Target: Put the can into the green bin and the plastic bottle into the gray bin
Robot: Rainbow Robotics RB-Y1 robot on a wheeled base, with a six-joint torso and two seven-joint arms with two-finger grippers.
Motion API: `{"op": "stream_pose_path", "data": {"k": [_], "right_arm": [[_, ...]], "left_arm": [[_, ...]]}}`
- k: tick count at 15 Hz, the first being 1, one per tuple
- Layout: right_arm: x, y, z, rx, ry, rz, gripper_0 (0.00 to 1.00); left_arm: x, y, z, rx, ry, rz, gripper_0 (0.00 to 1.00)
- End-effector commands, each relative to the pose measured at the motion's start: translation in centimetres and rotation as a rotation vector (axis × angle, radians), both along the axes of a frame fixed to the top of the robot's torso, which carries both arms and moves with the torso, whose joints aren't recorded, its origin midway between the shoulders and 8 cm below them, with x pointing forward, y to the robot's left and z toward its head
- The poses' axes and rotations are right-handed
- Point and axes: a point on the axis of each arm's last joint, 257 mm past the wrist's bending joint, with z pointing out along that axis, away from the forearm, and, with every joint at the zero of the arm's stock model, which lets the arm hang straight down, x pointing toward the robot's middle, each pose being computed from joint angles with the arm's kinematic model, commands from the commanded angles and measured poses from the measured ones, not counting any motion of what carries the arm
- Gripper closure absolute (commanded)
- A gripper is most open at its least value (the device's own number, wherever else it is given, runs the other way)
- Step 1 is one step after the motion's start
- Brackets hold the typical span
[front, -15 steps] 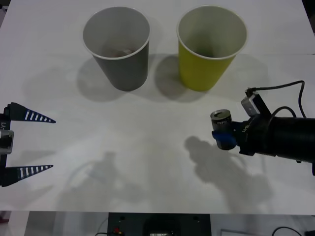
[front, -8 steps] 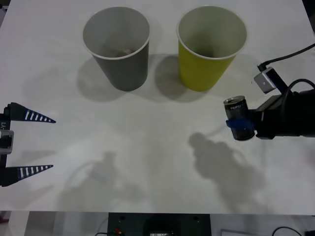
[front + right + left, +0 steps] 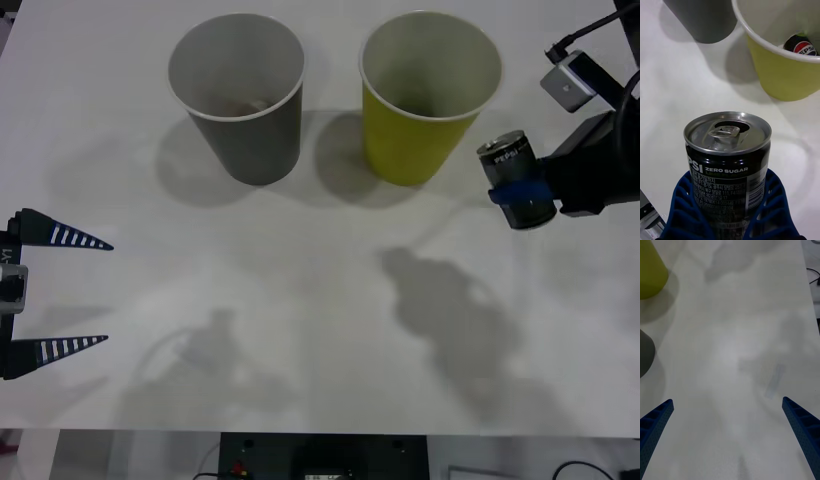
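The right claw [image 3: 527,195] is gripping a Pepsi Zero Sugar can [image 3: 516,178] above the white counter [image 3: 300,300], its blue ribbed fingers [image 3: 681,210] pressing in on either side of the can's lower body. The can is sitting upright in the grasp, tilted a little in the front view, its silver pull-tab top [image 3: 727,132] facing up and its dark label [image 3: 730,180] showing white lettering. It is hanging clear of the counter, just to the right of the green bin [image 3: 428,95] and casting a shadow on the surface below. The arm's black wrist is reaching in from the right edge of the front view, a small white camera block [image 3: 570,82] riding above it.

The green bin, a tapered yellow-green paper cup with a white rim, is standing upright at the back of the counter. In the right wrist view a dark object bearing a Pepsi logo [image 3: 802,45] is lying inside it. The gray bin [image 3: 240,95], a dark gray cup of the same shape, is standing just to the left of the green one, something brownish lying at its bottom, too dim to identify.

The left claw [image 3: 58,295] is waiting at the left edge of the counter, its fingers spread wide and holding nothing, well apart from both cups.
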Motion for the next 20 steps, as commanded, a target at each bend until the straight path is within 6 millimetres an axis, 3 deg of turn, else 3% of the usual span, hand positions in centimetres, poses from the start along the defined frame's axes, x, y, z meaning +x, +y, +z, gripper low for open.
{"op": "stream_pose_path", "data": {"k": [1,6,11,15,20], "right_arm": [[2.0,0.0,2.3,-0.038,-0.019,0.008,1.00],[5.9,0.1,6.0,-0.085,0.007,-0.017,1.00],[11.1,2.4,8.5,-0.041,0.046,-0.069,1.00],[15.2,3.9,9.0,-0.059,0.037,-0.123,1.00],[18.3,5.5,8.2,-0.043,0.011,-0.173,1.00]], "left_arm": [[0.0,0.0,0.0,0.000,0.000,0.000,0.00],[0.0,0.0,0.0,0.000,0.000,0.000,0.00],[0.0,0.0,0.0,0.000,0.000,0.000,0.00],[0.0,0.0,0.0,0.000,0.000,0.000,0.00],[0.0,0.0,0.0,0.000,0.000,0.000,0.00]]}}
